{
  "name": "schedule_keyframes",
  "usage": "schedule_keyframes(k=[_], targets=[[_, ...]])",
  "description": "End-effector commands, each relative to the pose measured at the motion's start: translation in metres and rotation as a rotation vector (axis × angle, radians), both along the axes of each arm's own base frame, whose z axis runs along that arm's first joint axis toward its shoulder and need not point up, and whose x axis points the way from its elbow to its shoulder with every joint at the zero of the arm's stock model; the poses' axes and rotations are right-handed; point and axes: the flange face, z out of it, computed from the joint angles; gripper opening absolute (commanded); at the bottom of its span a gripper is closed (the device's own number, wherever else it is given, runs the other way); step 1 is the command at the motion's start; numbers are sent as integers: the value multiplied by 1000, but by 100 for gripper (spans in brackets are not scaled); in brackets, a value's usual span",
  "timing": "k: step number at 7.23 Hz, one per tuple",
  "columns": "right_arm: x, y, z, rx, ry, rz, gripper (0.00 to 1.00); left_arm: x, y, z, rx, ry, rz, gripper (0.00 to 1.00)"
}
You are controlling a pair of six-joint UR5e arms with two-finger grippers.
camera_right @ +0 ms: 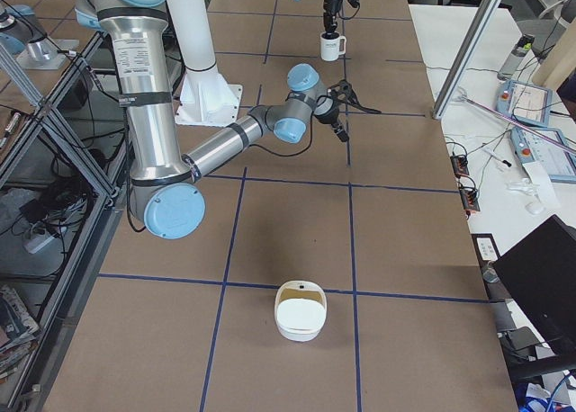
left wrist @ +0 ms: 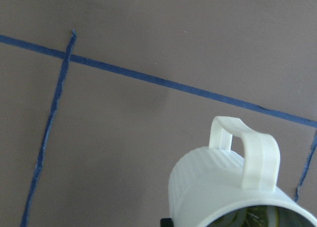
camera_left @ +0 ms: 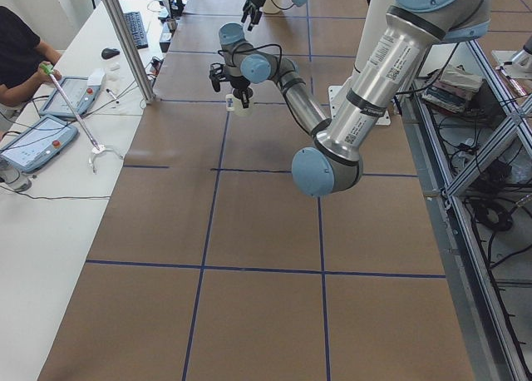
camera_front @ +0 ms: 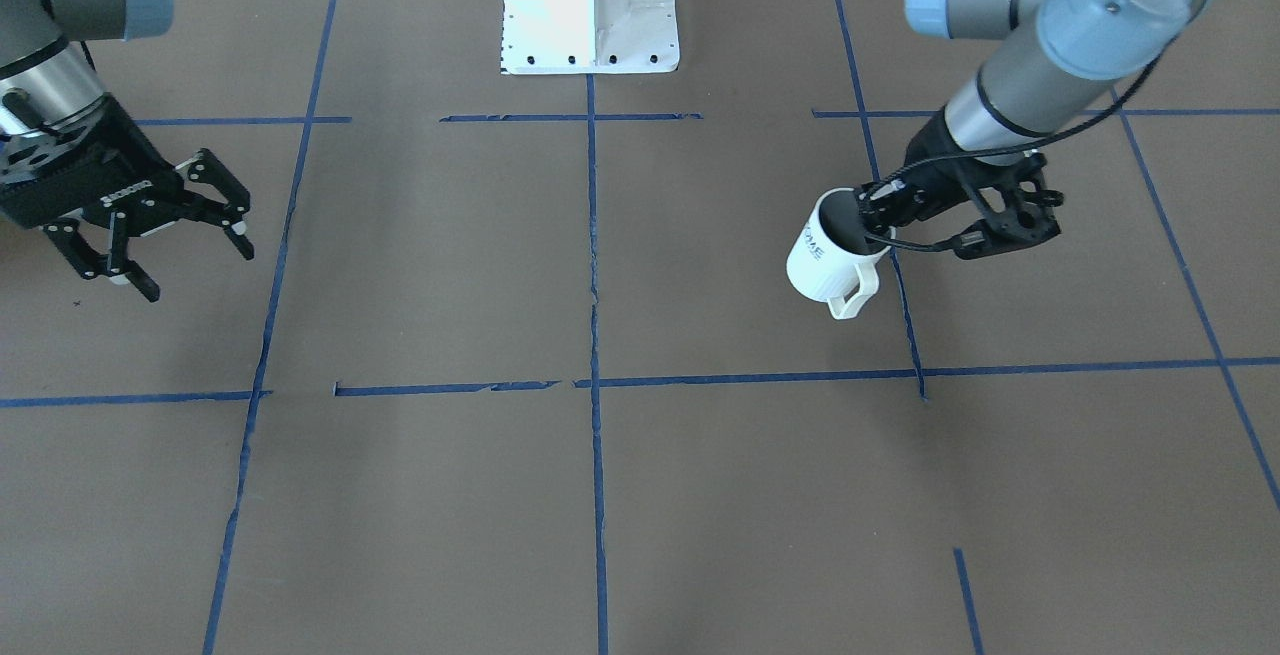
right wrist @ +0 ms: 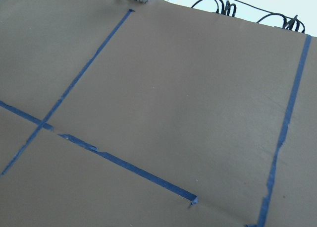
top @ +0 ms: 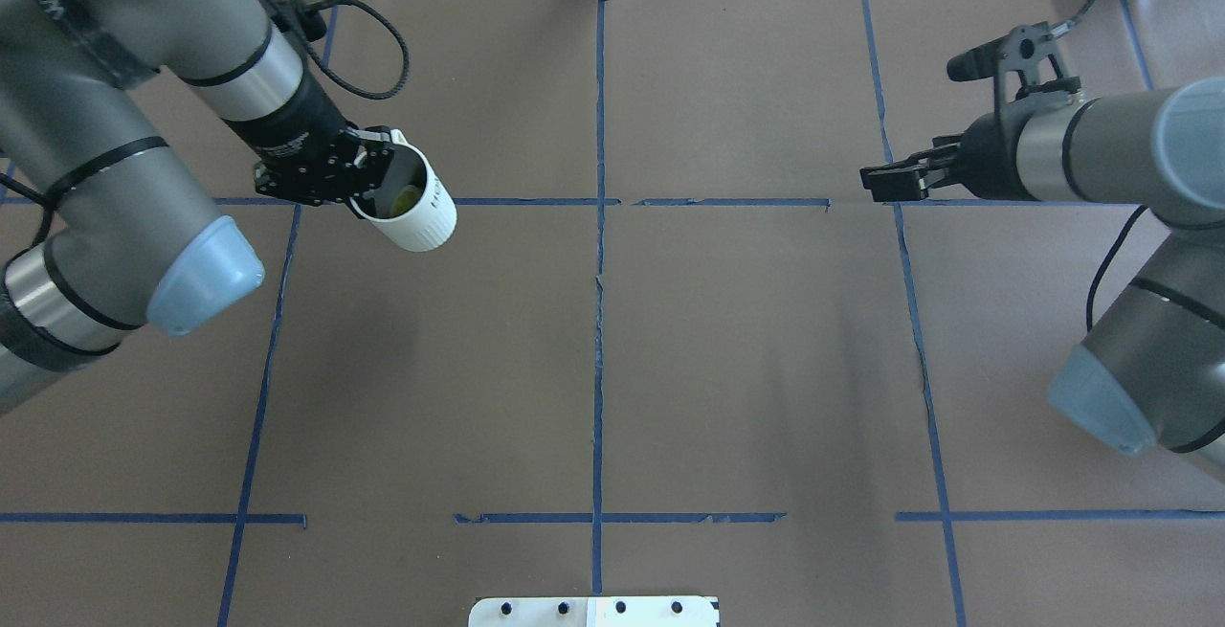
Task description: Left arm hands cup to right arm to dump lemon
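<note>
My left gripper (camera_front: 876, 216) is shut on the rim of the white cup (camera_front: 832, 257) and holds it tilted over the table on my left side. The cup's handle points toward the operators' side. In the overhead view the cup (top: 413, 210) shows the yellow-green lemon (top: 406, 195) inside it, by the left gripper (top: 369, 183). The left wrist view shows the cup (left wrist: 225, 185) with its handle up and a sliver of the lemon (left wrist: 257, 217). My right gripper (camera_front: 196, 267) is open and empty far off on my right side; it also shows in the overhead view (top: 882, 179).
A white bowl (camera_right: 300, 311) sits on the table toward my right end. The white robot base plate (camera_front: 590, 7) is at the table's robot-side edge. Blue tape lines grid the brown table. An operator's side table holds tablets (camera_left: 37, 141).
</note>
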Motion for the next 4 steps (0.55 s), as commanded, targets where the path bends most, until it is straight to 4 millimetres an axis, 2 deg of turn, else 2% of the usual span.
schedule_keyframes(k=[1,2,3,4], targets=[[-38,14,-41,92,-19,54,100,49,12,-45,-68,-28,12,0],[-43,15,-48,90,-38,82,99,54,7,-66,-76,-33,12,0],[-60,26,-50,92,-42,148,99,64,-2,-86,-77,-31,14,0],[-77,38,-51,122,-27,189,99,84,-13,-107,-94,-33,16,0]])
